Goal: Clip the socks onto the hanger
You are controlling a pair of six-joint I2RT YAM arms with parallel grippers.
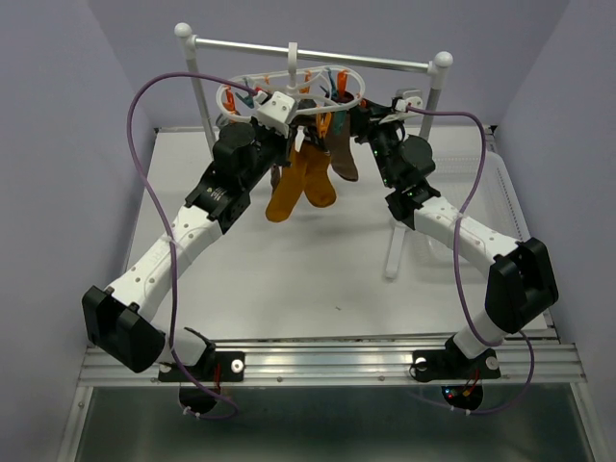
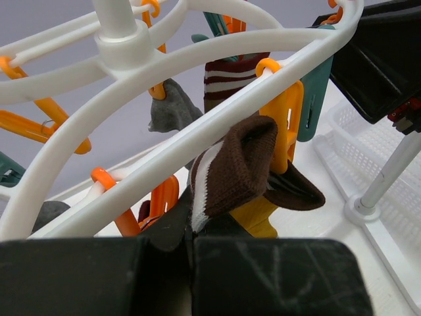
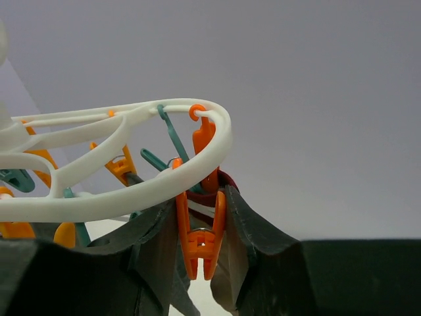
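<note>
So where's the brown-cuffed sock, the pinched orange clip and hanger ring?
brown-cuffed sock (image 2: 240, 164), left wrist view, folded cuff.
orange clip (image 3: 200, 247), right wrist view, lower body.
hanger ring (image 3: 99, 205), right wrist view, near rim.

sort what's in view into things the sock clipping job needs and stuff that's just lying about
Part of the job:
- hanger
- mustard sock with a brown striped cuff, pinched in the left gripper
- orange clip, between the fingers of the right gripper
- other mustard sock, already hanging

Just there:
- white rack with metal crossbar
- white mesh tray at the right
</note>
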